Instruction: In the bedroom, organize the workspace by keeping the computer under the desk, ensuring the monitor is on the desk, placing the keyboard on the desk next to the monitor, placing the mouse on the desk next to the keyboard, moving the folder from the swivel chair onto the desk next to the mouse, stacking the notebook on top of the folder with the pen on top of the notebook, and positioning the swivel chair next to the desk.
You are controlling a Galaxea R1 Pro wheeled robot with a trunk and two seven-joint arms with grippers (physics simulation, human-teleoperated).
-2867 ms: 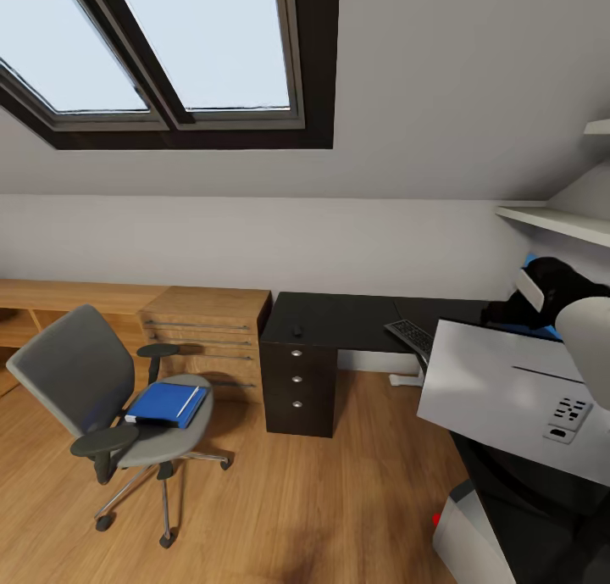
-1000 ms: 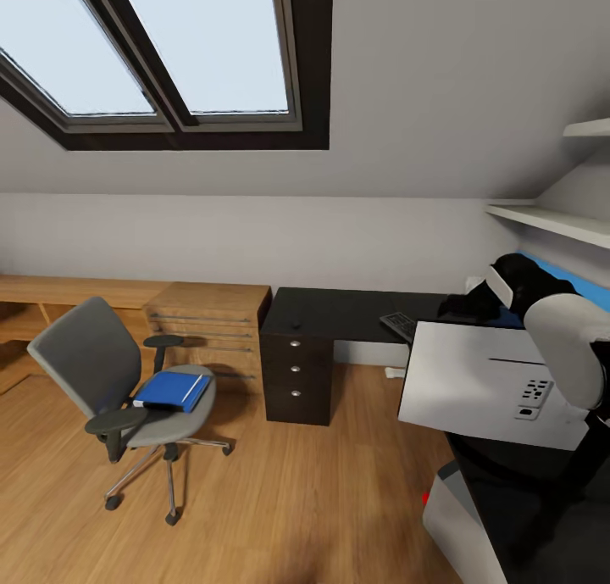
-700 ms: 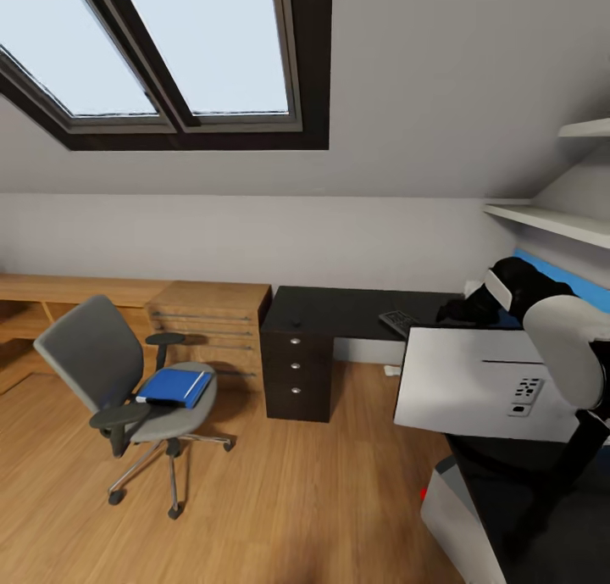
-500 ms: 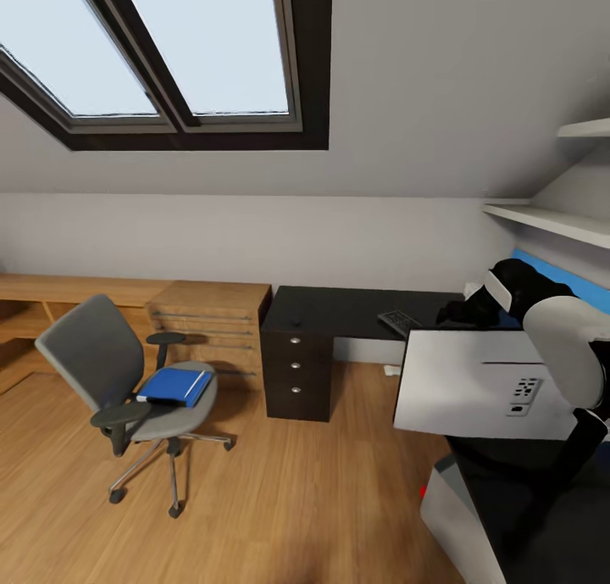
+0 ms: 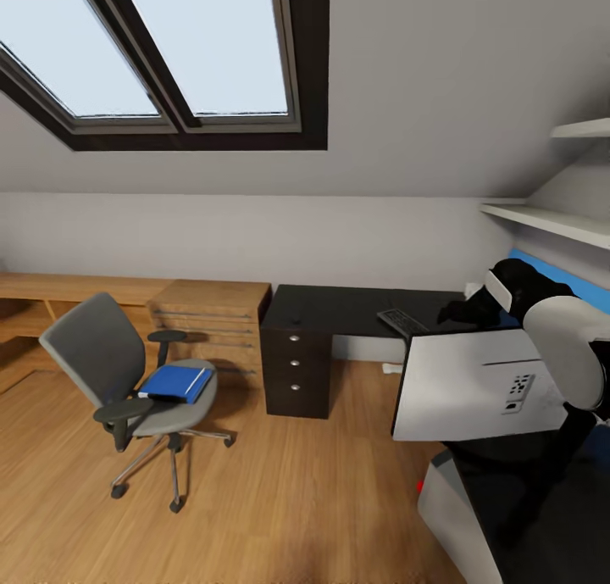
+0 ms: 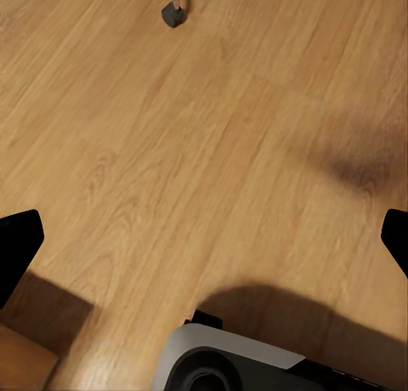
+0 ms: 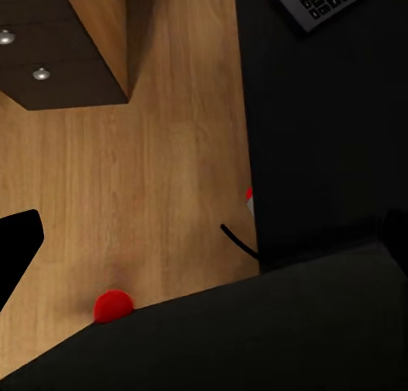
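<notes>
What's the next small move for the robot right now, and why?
Probably keep turning the monitor on the desk, as its screen still faces away; the flat bright blue folder lies on the grey swivel chair's seat, well away from the glossy black desk, and the left gripper looks open over wooden floor.

The monitor [image 5: 474,385] shows its white back only; its screen is turned away and its neck and base are hidden. It also covers the near end of the desk [image 5: 339,306] and part of the keyboard [image 5: 402,321], which the right wrist view cuts off at the frame's edge. The mouse [image 5: 296,319] is a dark speck, too small to make out. The pen [image 5: 191,384] on the folder [image 5: 175,383] is barely discernible.
</notes>
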